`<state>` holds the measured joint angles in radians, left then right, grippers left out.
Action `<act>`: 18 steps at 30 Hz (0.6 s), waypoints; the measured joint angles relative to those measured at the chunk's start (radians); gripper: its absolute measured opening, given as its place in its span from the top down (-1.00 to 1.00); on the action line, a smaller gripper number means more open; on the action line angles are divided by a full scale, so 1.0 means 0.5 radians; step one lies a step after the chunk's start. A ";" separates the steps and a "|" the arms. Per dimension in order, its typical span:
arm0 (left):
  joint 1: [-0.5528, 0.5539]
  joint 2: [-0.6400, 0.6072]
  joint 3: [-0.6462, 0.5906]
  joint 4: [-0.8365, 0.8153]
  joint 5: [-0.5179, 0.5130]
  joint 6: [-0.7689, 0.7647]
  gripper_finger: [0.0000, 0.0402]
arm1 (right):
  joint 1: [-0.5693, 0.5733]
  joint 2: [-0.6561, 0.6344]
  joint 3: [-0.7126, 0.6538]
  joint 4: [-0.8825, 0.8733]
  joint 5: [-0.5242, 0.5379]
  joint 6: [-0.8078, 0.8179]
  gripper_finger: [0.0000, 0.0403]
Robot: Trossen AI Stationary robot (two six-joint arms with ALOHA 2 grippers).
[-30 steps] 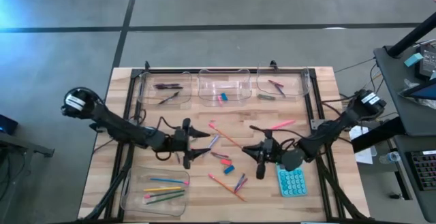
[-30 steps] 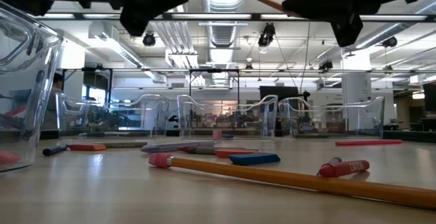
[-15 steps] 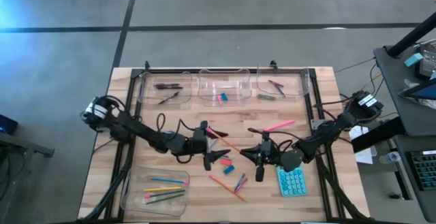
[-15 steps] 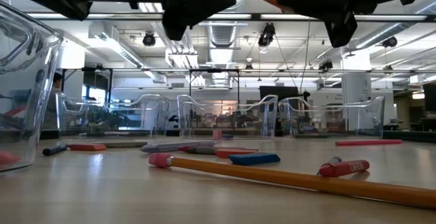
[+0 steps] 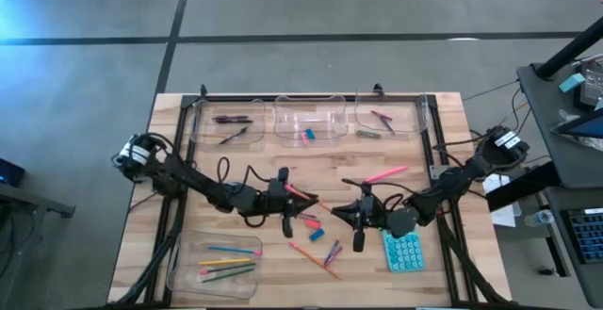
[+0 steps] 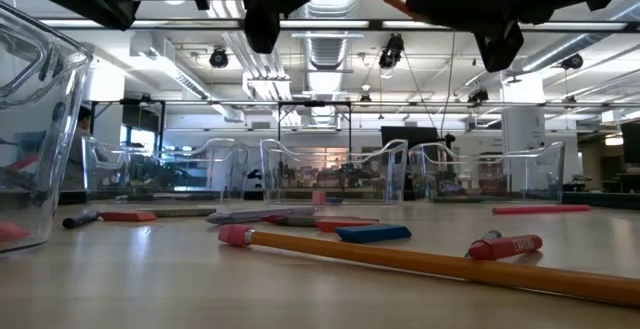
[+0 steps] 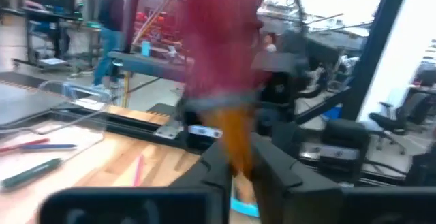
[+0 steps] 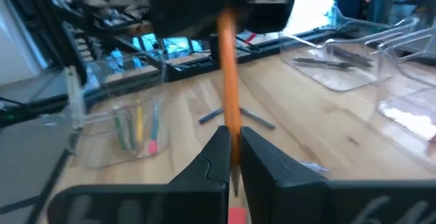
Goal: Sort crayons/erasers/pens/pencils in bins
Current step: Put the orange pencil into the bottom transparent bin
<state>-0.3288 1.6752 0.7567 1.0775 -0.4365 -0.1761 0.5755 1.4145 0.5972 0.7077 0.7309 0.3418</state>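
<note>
Both grippers — left gripper, right gripper — clamp one orange pencil

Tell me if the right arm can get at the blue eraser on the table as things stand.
Probably not freely. The blue eraser lies uncovered close to the right gripper, but that gripper is shut on the orange pencil, whose other end is at the left gripper. It would likely have to let go first.

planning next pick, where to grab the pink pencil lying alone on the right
Probably mid-shaft of the pink pencil, from straight above, jaws across its length: it lies flat and slanted on the bare table, nothing touching it.
</note>
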 joint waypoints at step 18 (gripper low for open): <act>-0.114 -0.887 0.351 -2.418 0.056 -0.191 0.97 | 0.001 -0.001 0.006 -0.007 -0.002 -0.008 -0.15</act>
<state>-0.3859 1.2316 0.9320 -0.1317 -0.4086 -0.2718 0.5762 1.4139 0.6000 0.7044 0.7302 0.3378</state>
